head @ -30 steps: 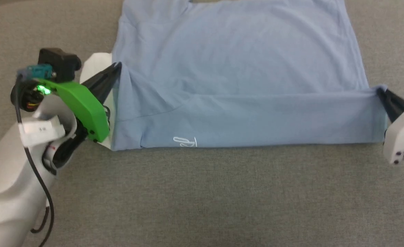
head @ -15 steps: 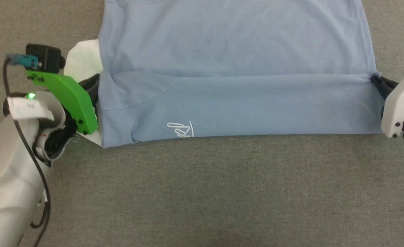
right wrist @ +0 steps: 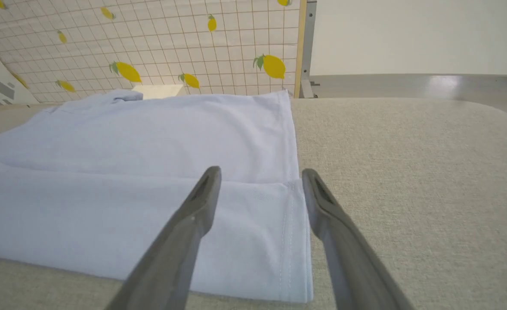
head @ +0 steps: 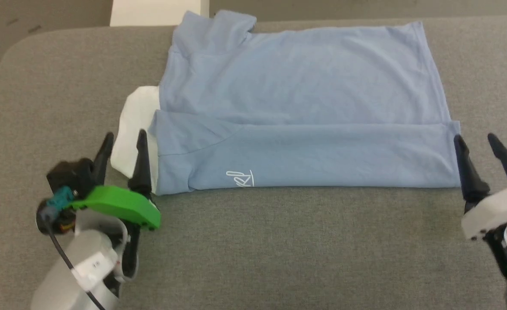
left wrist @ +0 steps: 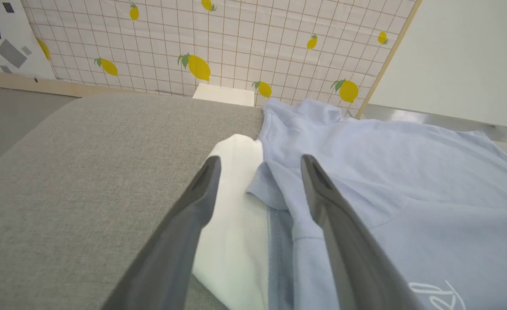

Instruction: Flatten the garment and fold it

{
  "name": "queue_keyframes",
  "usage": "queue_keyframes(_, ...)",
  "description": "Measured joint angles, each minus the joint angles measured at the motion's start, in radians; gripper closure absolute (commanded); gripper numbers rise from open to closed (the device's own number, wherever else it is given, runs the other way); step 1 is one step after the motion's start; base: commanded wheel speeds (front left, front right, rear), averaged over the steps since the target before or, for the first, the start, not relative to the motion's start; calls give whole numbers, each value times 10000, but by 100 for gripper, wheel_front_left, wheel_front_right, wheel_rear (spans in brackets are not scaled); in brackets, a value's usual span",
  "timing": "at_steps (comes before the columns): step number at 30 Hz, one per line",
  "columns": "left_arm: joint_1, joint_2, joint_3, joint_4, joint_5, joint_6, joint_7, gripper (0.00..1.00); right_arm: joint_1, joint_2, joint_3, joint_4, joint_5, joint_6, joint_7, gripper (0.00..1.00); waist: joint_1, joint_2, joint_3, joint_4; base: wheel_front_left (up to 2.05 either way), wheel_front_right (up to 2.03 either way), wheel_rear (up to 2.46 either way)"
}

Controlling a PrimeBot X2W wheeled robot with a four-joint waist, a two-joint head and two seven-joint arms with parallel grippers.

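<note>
The garment (head: 301, 86) is a light-blue top lying flat on the grey surface, its near edge folded back into a band (head: 305, 157) that carries a small white logo (head: 240, 178). A white section (head: 135, 125) pokes out at its left side. My left gripper (head: 123, 140) stands open just left of the band's left end, fingers over the white section (left wrist: 236, 224). At the band's right end my right gripper (head: 475, 140) is open too, holding nothing. The right wrist view shows the garment's hem corner (right wrist: 296, 241) between and below the fingers.
The grey padded surface (head: 279, 249) has rounded corners and free room in front of the garment. A white block (head: 156, 12) sits beyond the far edge. A lemon-patterned tiled wall (left wrist: 236, 38) stands behind.
Both grippers have opened and let go of the folded band's ends, then drawn back toward me. The band now lies flat. The head camera has shifted, showing more of the far edge.
</note>
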Motion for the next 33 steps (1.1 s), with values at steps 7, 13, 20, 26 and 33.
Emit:
queue_keyframes(7, 1211, -612, -2, -420, 650, 487, -48, 0, 1204, 1356, -395, -911, -861, 0, -1262, 0, 0, 0, -661, 28, 0, 0, 0)
queue_keyframes(13, 1305, -909, -151, 439, 476, 771, 635, 0, 1372, 1695, -161, -872, -1016, 0, -1799, 0, -1, 0, -784, -280, 0, 0, 0)
queue_keyframes(20, 1159, -1089, 90, 1507, -27, 1958, 2316, 0, 1398, 1889, 8, -675, -1074, 0, -1975, 0, 0, 0, -789, -695, 0, 0, 0)
queue_keyframes(26, 1020, -1124, 221, 1333, -497, 1977, 3101, 42, 1398, 1906, 94, -560, -1074, 0, -2010, 0, 0, 0, -744, -923, 0, 0, 0)
queue_keyframes(33, 1001, -1034, 98, 1135, -612, 1626, 3196, 100, 1398, 1887, 84, -433, -1078, 0, -1964, 0, 0, 0, -693, -921, 0, 0, 0)
